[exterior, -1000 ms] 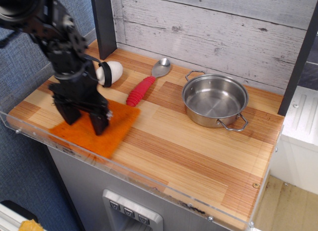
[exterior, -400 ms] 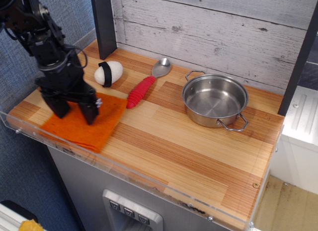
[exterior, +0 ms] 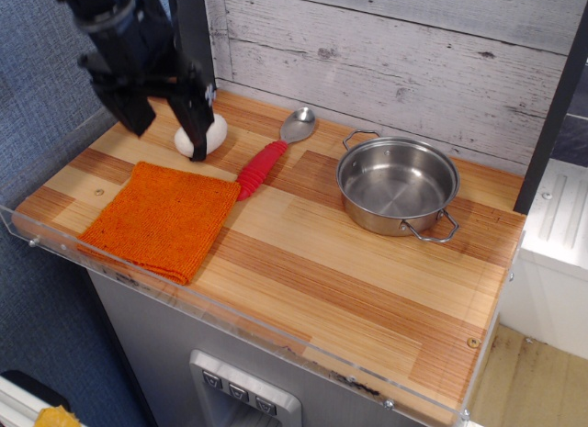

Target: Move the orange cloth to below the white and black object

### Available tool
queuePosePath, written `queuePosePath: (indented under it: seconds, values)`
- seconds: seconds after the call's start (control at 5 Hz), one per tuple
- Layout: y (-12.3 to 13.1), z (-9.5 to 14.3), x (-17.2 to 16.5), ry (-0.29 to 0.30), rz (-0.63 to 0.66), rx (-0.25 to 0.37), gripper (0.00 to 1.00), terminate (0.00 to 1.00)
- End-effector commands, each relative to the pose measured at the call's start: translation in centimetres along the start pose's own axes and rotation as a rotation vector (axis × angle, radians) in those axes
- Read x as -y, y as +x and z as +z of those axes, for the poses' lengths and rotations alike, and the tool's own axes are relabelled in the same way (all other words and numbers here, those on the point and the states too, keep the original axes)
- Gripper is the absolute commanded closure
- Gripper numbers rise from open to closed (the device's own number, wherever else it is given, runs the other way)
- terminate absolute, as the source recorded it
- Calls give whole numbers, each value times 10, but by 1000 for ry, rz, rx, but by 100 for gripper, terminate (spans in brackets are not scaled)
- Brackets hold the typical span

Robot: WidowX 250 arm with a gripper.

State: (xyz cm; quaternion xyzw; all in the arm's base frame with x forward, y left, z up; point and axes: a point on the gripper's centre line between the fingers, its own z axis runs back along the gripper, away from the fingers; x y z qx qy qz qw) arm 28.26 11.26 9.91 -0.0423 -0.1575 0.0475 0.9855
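Wooden tabletop [exterior: 367, 280] w/ plank wall behind: orange cloth [exterior: 161, 218] lies flat just in front of white and black object [exterior: 213, 133], apparently where task wants it; gripper [exterior: 163, 122] hangs above that object, jaws apart, holding nothing.

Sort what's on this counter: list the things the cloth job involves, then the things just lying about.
Part of the job:
- orange cloth, flat at the counter's front left
- white and black object, just behind the cloth, partly hidden by the gripper
- gripper, raised above the counter, fingers apart, holding nothing

Just lying about:
- red-handled spoon
- steel pot, empty
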Motion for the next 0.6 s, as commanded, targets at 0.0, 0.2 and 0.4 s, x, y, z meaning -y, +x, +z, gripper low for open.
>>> queuePosePath:
  seconds: [0.0, 0.2, 0.4]
  values:
    - [7, 15, 60, -19, -113, -6, 0, 0]
    - [-1, 16, 86, 9, -196, -26, 0, 0]
    - [-1, 16, 86, 9, -196, -26, 0, 100]
